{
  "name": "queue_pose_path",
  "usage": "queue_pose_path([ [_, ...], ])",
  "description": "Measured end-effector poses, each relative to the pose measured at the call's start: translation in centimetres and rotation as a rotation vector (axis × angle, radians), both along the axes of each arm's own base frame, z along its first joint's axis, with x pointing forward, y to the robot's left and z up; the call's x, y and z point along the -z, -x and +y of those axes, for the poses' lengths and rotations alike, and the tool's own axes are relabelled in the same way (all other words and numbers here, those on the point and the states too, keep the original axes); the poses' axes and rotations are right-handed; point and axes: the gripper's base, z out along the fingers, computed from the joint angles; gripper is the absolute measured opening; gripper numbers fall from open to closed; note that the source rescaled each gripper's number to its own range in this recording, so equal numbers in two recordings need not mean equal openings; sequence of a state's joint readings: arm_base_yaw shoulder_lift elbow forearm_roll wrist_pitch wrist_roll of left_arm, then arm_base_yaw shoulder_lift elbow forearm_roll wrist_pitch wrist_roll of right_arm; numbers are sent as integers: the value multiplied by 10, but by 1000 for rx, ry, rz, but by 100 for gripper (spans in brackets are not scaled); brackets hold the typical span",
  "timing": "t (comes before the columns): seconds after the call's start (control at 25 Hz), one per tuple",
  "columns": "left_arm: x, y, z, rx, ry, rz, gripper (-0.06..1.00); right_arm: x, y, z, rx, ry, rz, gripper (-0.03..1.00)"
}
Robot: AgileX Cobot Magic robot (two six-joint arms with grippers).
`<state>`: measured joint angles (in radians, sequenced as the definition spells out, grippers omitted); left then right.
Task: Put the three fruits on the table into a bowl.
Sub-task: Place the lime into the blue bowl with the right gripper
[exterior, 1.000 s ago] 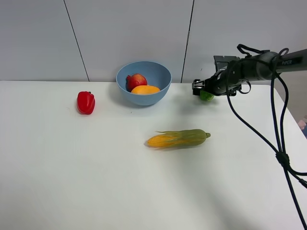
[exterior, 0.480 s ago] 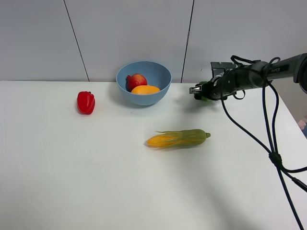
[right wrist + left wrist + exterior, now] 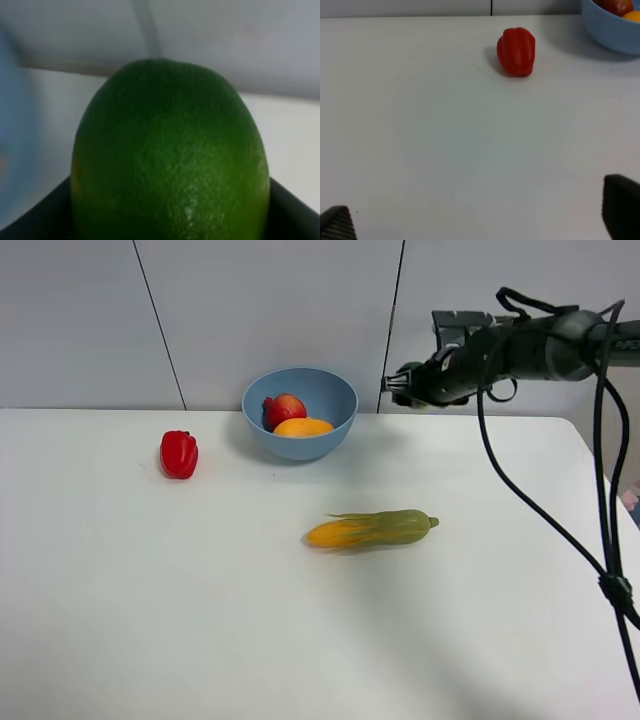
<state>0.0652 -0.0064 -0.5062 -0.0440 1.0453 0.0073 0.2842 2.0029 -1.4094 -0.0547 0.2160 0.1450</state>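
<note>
Even, bright, diffuse lighting; no hard glare on the white worktop point(image 3: 150, 620). Shadows are soft and faint: under the corn cob point(image 3: 372, 529), beside the bell pepper point(image 3: 179, 454), around the bowl point(image 3: 300, 412). Exterior high view is sharp. Right wrist view: lime point(image 3: 169, 155) fills the frame, slightly soft, background fully blurred. Left wrist view is mildly soft.

The bowl point(image 3: 300, 412) is light blue; inside it sit a red pomegranate point(image 3: 285, 409) and an orange-yellow mango point(image 3: 303, 427). At its 9 o'clock, the pepper point(image 3: 179, 454) is plain glossy red. At its 5 o'clock, the corn point(image 3: 371, 529) runs yellow-orange at one end into dull green husk. The lime point(image 3: 170, 155) is deep green, finely pebbled. The table point(image 3: 200, 590) is plain white; the gripper point(image 3: 402, 387) black.
</note>
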Motion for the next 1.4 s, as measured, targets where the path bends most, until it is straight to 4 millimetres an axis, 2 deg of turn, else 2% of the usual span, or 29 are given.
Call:
queue_pose_path([
  [0.08, 0, 0, 0, 0, 0, 0, 100, -23, 12, 29, -93, 10, -59, 0],
  [0.16, 0, 0, 0, 0, 0, 0, 100, -40, 16, 54, -157, 2, -114, 0],
  [0.32, 0, 0, 0, 0, 0, 0, 100, -59, 3, 93, -219, -22, -181, 0],
  [0.44, 0, 0, 0, 0, 0, 0, 100, -48, -16, 109, -232, -12, -165, 0],
  [0.56, 0, 0, 0, 0, 0, 0, 100, -21, -31, 120, -237, 13, -107, 0],
  [0.68, 0, 0, 0, 0, 0, 0, 100, 1, -35, 128, -257, 47, -66, 0],
  [0.76, 0, 0, 0, 0, 0, 0, 100, 6, -35, 130, -281, 82, -65, 0],
  [0.92, 0, 0, 0, 0, 0, 0, 100, 3, -35, 132, -319, 152, -104, 3],
  [0.96, 0, 0, 0, 0, 0, 0, 100, 2, -36, 132, -322, 159, -107, 19],
  [1.04, 0, 0, 0, 0, 0, 0, 100, 2, -36, 131, -325, 163, -109, 65],
  [1.08, 0, 0, 0, 0, 0, 0, 100, 2, -36, 132, -325, 164, -110, 79],
  [1.12, 0, 0, 0, 0, 0, 0, 100, 2, -36, 132, -325, 164, -110, 87],
  [1.2, 0, 0, 0, 0, 0, 0, 100, 4, -35, 131, -324, 172, -90, 95],
  [1.32, 0, 0, 0, 0, 0, 0, 100, 0, -29, 126, -315, 198, -17, 98],
  [1.4, 0, 0, 0, 0, 0, 0, 100, -15, -20, 121, -311, 212, 46, 99],
])
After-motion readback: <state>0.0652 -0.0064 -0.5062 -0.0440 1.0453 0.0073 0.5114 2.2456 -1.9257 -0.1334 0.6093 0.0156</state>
